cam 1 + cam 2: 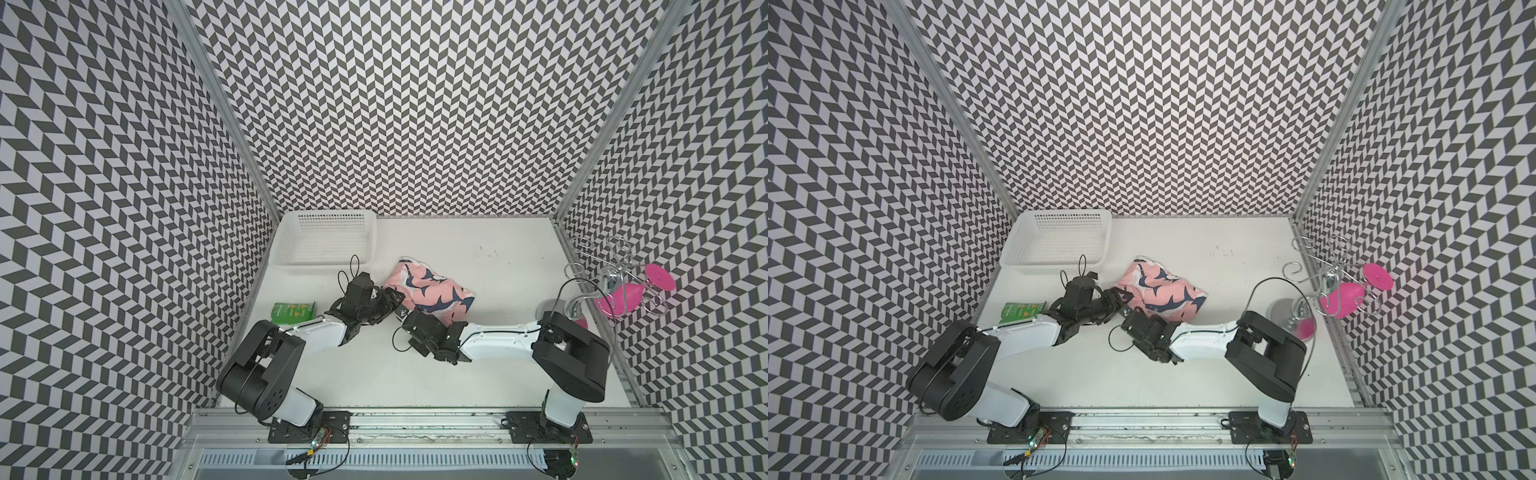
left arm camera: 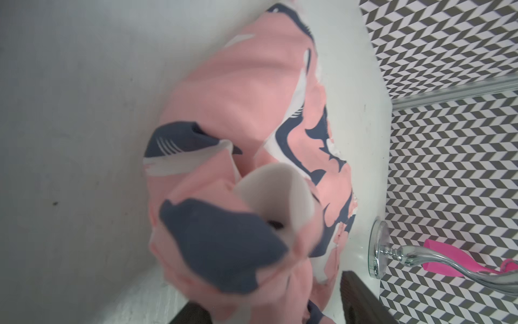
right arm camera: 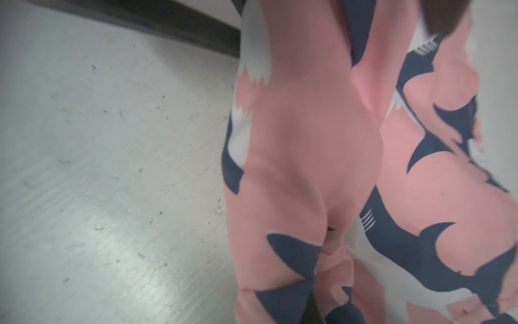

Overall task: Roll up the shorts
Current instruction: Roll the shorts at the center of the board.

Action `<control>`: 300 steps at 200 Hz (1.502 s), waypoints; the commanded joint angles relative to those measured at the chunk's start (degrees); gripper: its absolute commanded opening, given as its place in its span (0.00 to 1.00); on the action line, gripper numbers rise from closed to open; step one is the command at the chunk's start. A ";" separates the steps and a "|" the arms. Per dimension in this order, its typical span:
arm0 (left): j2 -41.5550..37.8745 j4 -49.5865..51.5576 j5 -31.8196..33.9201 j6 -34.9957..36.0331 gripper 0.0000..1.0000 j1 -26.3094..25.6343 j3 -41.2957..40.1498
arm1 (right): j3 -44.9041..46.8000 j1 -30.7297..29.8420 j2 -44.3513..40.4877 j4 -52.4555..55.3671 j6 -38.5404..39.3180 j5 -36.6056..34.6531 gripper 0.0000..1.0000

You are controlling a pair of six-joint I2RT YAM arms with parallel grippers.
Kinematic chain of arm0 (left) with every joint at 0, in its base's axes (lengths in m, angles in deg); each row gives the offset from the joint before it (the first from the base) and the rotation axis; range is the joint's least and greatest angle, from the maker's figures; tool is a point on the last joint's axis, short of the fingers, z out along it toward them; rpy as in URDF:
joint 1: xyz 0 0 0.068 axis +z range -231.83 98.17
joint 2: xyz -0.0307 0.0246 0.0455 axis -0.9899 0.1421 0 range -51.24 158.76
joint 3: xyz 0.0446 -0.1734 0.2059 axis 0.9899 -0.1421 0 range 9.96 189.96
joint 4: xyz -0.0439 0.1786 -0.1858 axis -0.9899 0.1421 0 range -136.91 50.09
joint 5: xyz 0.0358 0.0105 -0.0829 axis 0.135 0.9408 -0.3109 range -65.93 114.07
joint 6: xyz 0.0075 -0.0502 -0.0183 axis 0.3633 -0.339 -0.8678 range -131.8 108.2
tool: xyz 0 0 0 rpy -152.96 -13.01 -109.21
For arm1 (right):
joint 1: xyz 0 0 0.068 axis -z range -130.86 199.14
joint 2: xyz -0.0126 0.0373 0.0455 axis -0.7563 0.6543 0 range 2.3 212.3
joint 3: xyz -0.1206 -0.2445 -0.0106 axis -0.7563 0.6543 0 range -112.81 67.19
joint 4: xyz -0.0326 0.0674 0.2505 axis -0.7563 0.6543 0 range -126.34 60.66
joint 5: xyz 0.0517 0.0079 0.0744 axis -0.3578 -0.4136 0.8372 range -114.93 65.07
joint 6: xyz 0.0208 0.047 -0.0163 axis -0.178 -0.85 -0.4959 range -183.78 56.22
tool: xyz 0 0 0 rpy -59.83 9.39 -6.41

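Note:
The pink shark-print shorts [image 1: 428, 289] lie bunched in a loose bundle in the middle of the white table [image 1: 519, 257], and both top views show them [image 1: 1160, 286]. My left gripper [image 1: 394, 300] is at the bundle's left end. In the left wrist view its dark fingers [image 2: 361, 297] stand wide apart, open, with loose fabric [image 2: 238, 117] between them. My right gripper [image 1: 405, 312] is at the bundle's near-left corner, just in front of the left one. In the right wrist view the cloth [image 3: 302, 157] runs down over its jaws and hides them, and it is shut on the shorts.
A white perforated basket [image 1: 328, 241] stands at the back left. A small green packet [image 1: 293, 311] lies beside the left arm. At the right edge a chrome wire stand [image 1: 611, 274] holds pink glasses [image 1: 623, 301], and its base [image 2: 378, 249] shows in the left wrist view.

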 commanded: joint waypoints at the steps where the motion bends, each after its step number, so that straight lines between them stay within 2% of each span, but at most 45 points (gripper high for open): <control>1: -5.88 0.68 0.63 3.60 0.72 1.24 -1.47 | -0.05 2.99 -0.28 4.85 -4.41 21.62 0.00; 21: -12.48 3.65 2.99 5.83 0.72 2.06 -3.25 | 0.22 5.96 -0.92 5.44 -6.25 32.88 0.00; 39: -17.47 4.58 3.91 6.85 0.73 2.03 -5.90 | 2.59 9.79 -2.46 1.22 -9.71 44.47 0.00; 64: -19.65 3.78 3.59 6.52 0.75 1.97 -10.17 | 5.81 15.54 -2.84 -6.81 -16.01 57.43 0.00; 103: -17.78 -7.26 3.15 2.66 0.77 0.25 -17.56 | 7.66 19.31 0.15 -14.61 -22.08 66.41 0.00; 127: -14.04 -15.34 5.50 1.74 0.81 -1.92 -18.83 | 8.72 20.81 2.48 -17.08 -23.33 68.51 0.00; 145: -9.00 -22.46 5.64 0.91 0.81 -2.74 -18.83 | 9.54 21.63 3.29 -18.54 -24.04 69.36 0.00; 200: 8.60 -31.45 4.75 -0.40 0.78 -3.06 -13.30 | 9.67 23.62 5.08 -18.86 -23.20 70.81 0.00; 218: 12.62 -32.45 3.41 -0.74 0.71 -3.09 -11.10 | 9.23 23.87 5.73 -18.05 -22.21 70.97 0.00; 231: 14.66 -32.97 2.50 -1.56 0.60 -3.10 -10.02 | 8.97 24.11 6.54 -17.56 -21.78 71.12 0.00; 249: 15.97 -34.38 1.76 -2.82 0.30 -3.05 -9.56 | 8.74 24.61 6.60 -16.43 -21.04 69.87 0.01; 274: 14.24 -30.87 1.96 -2.67 0.00 -3.08 -8.51 | 7.55 25.03 2.82 -11.05 -18.21 64.85 0.16; 300: 10.90 -22.62 2.69 -2.35 0.00 -3.20 -6.67 | 4.35 24.52 -5.28 -0.48 -13.25 49.53 0.31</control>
